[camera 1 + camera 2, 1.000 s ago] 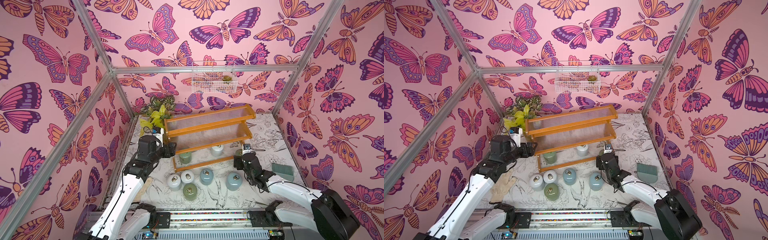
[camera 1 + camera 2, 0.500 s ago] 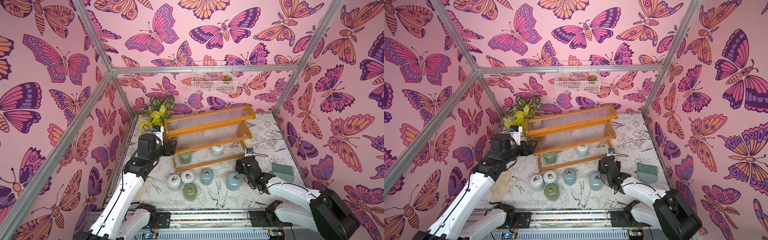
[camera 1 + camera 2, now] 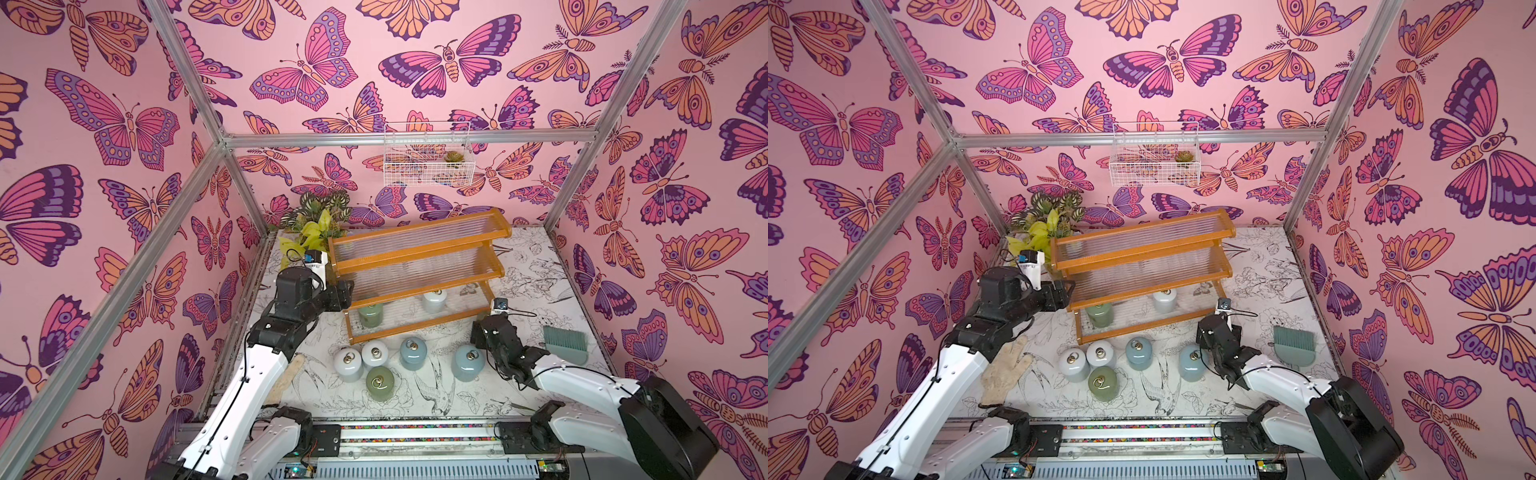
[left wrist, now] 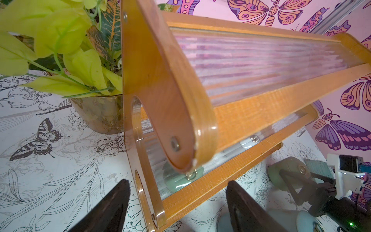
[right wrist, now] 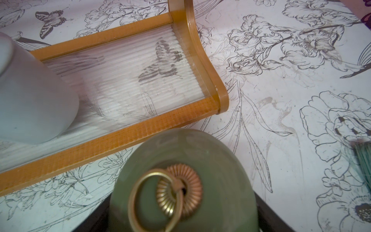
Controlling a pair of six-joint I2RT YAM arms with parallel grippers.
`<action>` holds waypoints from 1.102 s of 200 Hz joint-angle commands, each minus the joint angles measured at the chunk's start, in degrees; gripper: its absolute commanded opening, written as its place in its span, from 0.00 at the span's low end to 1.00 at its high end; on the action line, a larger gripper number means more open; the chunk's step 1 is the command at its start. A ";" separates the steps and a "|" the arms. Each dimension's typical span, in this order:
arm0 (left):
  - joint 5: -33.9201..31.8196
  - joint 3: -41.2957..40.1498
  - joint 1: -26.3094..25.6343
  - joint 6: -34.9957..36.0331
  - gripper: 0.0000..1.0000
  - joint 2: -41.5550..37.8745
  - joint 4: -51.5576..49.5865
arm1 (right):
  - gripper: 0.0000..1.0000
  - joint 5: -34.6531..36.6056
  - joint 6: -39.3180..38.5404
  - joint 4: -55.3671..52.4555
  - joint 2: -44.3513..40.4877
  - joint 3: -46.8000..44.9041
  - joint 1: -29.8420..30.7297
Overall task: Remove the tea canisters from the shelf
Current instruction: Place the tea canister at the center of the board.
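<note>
The shelf [image 3: 419, 272] stands mid-table, orange-brown with ribbed clear tiers. On its lowest tier sit a green canister [image 3: 371, 314] and a white canister [image 3: 434, 300]. Several more tea canisters [image 3: 413, 352] stand on the table in front of it. My right gripper [image 3: 484, 332] is off the shelf's right end. The right wrist view shows it [image 5: 182, 213] shut on a sage green canister [image 5: 200, 152] with a gold ring lid. My left gripper [image 3: 345, 295] hovers at the shelf's left end. Its fingers [image 4: 118, 200] stand apart, open, above the shelf's corner [image 4: 180, 196].
A shiny brown pot of leafy plants [image 3: 316, 232] stands behind the shelf's left end. A white wire basket [image 3: 428, 162] hangs on the back wall. A teal brush [image 3: 565, 345] lies right of my right arm. A pale glove [image 3: 1005, 370] lies front left.
My right gripper has drawn back a little from the shelf's right end toward the front, carrying the green canister. The left gripper has barely moved.
</note>
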 commanded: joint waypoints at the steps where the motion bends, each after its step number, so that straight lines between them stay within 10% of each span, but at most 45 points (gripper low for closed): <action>1: 0.51 1.08 -0.24 0.91 0.79 -0.38 0.43 | 0.82 1.68 0.97 0.80 -0.67 0.25 0.66; 29: 0.41 0.99 -0.23 0.91 0.79 -0.60 0.39 | 1.00 1.87 0.27 -0.29 -2.16 0.94 0.67; 105: -0.28 0.72 -0.21 1.09 0.79 -1.67 0.46 | 0.99 -0.07 -8.62 -2.11 -5.77 7.85 0.90; 220: -0.73 -0.24 -0.21 0.82 0.83 -2.31 0.45 | 0.99 -13.90 -19.20 25.04 18.12 15.73 5.43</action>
